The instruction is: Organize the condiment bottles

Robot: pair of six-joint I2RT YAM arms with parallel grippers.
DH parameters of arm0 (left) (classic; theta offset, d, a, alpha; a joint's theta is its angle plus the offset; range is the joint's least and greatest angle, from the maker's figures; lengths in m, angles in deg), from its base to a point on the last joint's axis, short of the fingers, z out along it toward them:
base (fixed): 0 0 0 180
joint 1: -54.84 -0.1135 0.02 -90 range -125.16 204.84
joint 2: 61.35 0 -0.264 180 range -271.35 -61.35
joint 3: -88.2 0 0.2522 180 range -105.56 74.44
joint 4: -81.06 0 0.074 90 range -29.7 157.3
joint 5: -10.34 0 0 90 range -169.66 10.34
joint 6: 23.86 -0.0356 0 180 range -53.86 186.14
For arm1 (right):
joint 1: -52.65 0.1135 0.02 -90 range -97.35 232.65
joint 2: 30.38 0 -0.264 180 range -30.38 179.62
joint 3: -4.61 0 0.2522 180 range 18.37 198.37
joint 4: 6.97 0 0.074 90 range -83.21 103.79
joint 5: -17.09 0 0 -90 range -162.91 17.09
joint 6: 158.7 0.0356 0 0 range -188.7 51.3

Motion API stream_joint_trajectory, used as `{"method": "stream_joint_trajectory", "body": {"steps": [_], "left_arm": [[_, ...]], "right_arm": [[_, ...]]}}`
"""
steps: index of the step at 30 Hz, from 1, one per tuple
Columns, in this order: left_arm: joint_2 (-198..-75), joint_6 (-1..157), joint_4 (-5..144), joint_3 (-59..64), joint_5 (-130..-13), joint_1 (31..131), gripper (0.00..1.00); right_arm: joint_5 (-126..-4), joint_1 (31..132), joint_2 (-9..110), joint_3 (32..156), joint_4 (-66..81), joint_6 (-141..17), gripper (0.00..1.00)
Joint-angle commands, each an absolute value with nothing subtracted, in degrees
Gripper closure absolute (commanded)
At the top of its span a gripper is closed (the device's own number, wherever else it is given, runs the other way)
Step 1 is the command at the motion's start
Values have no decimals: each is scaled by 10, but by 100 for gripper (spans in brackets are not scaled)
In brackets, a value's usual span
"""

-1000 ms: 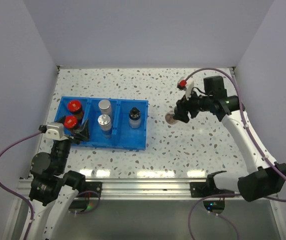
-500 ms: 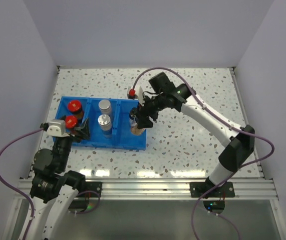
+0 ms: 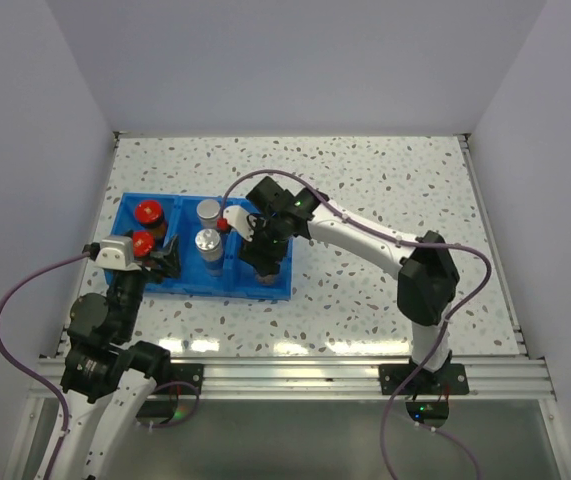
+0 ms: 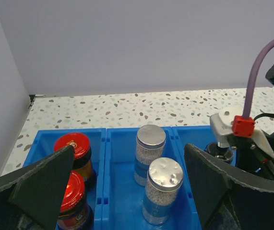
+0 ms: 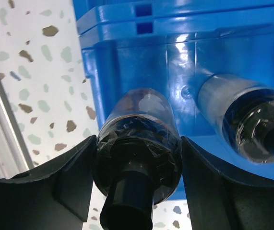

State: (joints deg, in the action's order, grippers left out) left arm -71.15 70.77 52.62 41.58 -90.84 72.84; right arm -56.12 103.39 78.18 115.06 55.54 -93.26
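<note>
Two things could go wrong here. First, the clear bottle (image 5: 137,120) held by the right gripper (image 5: 137,158) is just beside the second clear bottle (image 5: 244,120), which stands in the right compartment of the blue tray (image 5: 127,62). A small sideways drift would knock that one over or wedge the pair together. Second, the held one is close to a tray wall, so its base could catch the wall or rim and twist in the grip. If it were let go before the base sits flat, my guess is it topples. Cannot tell whether the base touches the tray floor.

Right gripper: closed snug on the bottle's upper part, fingers (image 5: 65,182) pressed to either side with no gap showing. In the top view the arm covers the bottle, over the right compartment.

Orientation: long axis runs along the fingers, black cap (image 5: 127,211) toward the wrist camera, base pointing away into the tray. Clearly tilted, not upright.

Left gripper (image 3: 162,262): spread wide, nothing in it, hovering at the near edge of the left compartment by the two red-lid jars (image 4: 74,146). Two shakers (image 4: 151,143) stand upright in the middle compartment.
</note>
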Motion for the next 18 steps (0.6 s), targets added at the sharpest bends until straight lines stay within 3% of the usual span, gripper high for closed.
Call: {"method": "stream_joint_trajectory", "body": {"steps": [1, 4, 5, 6, 10, 13, 18], "left_arm": [[-711, 690, 540, 419, -911, 725, 0], [-711, 691, 540, 419, -909, 725, 0], [-710, 690, 540, 419, -909, 725, 0], [-710, 690, 541, 418, -909, 725, 0], [-710, 691, 541, 419, -909, 725, 0], [-708, 690, 540, 419, -909, 725, 0], [-708, 690, 539, 419, -907, 725, 0]], "right_arm": [[-614, 1039, 801, 1200, 535, -940, 98], [-619, 1039, 827, 1209, 541, -945, 93], [-616, 1040, 833, 1209, 544, -947, 87], [-604, 1040, 841, 1208, 551, -951, 73], [-603, 1047, 836, 1187, 550, -961, 33], [-600, 1050, 818, 1179, 555, -966, 18], [-564, 1050, 772, 1210, 613, -981, 5]]}}
